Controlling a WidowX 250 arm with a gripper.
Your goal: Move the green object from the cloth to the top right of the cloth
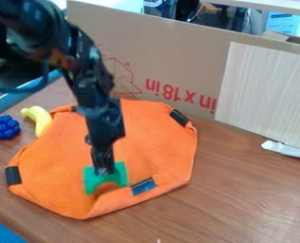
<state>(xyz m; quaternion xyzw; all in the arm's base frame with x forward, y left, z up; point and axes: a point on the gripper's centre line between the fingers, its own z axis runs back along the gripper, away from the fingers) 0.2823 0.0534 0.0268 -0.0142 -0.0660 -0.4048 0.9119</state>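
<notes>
black claw [104, 170] located at green arch-shaped block [119, 175] on orange fabric cloth [155, 142], near its folded edge; claw is narrow.

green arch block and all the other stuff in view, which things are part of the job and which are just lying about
For the job:
green arch block
orange cloth under it
black claw, down at the block

Just lying about:
yellow banana
blue bumpy toy beside the banana
white scrap
cardboard behind the cloth
</notes>
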